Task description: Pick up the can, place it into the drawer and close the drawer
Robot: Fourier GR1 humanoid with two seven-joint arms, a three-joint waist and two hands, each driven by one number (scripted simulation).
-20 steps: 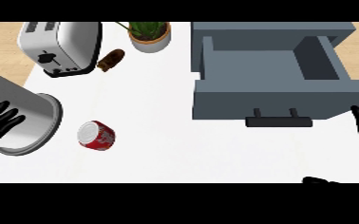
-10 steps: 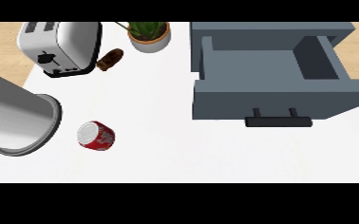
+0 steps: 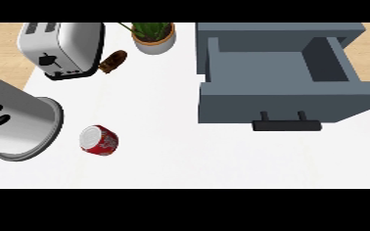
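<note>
The can (image 3: 99, 140), red with a white end, lies on the white counter at the lower left. The grey drawer (image 3: 278, 73) stands pulled open at the right, nothing inside it, its dark handle (image 3: 287, 125) facing me. A grey metal cylinder stands at the left edge, just left of the can and apart from it. Only a black sliver of the left hand (image 3: 3, 120) shows at the frame's edge. My right hand is out of view.
A silver toaster (image 3: 61, 49) stands at the back left, with a small brown object (image 3: 113, 61) beside it. A potted plant (image 3: 153, 35) is at the back middle. A wooden surface (image 3: 11, 44) borders the white counter on the left.
A black tip of the right hand at the lower right one second ago has gone. The left hand has slid mostly off the left edge. Can and drawer have not moved.
</note>
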